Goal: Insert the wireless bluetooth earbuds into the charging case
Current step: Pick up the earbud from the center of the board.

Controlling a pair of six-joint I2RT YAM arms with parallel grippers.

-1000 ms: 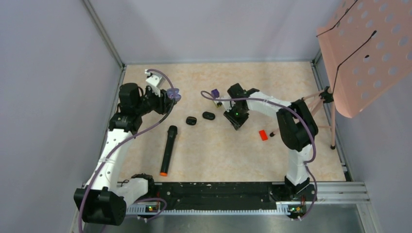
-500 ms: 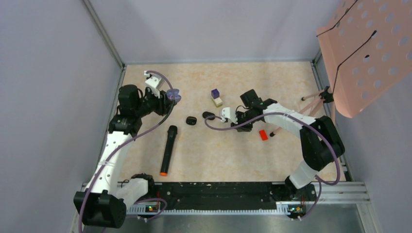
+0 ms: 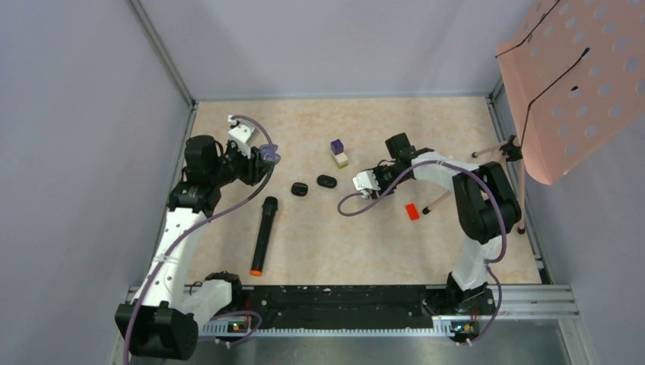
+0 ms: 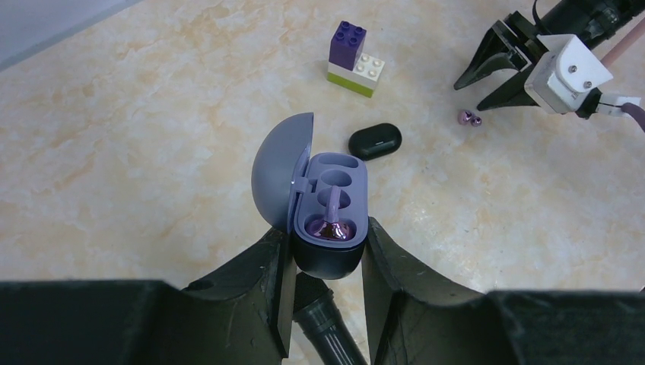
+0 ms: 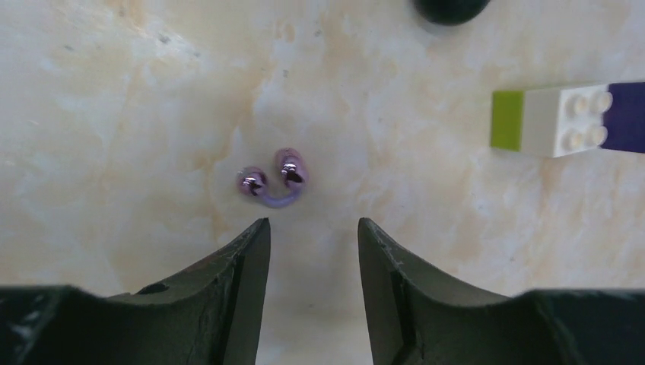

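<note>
The loose earbud, a small purple clip with two shiny beads, lies flat on the worktop just ahead of the right pincer. That pincer is spread with nothing between its tips. The likeliest slip is in the pickup. The piece is tiny, rounded and glossy, so if the tips close off-centre they may flick it across the smooth surface, or pinch only one bead and let it twist free on the lift. It also sits low, so the tips may scrape the worktop before they get around it.

The left pincer is pinching the charging case by its lower body, with the lid open and the tray facing up. One earbud is already seated in the near end and the far recess is bare. A hard push at insertion could rock the case in that narrow grip, or shake out the seated piece. The curved clip may also go in the wrong way round — it fits only one way, by the look of it.

The worktop is pale beige with a marbled pattern, and it is flat and slick. On it are stacked toy bricks, a black oval case, a microphone and a red block. Plain lilac-grey walls enclose it, and a pink perforated board on a stand leans in at the right.
</note>
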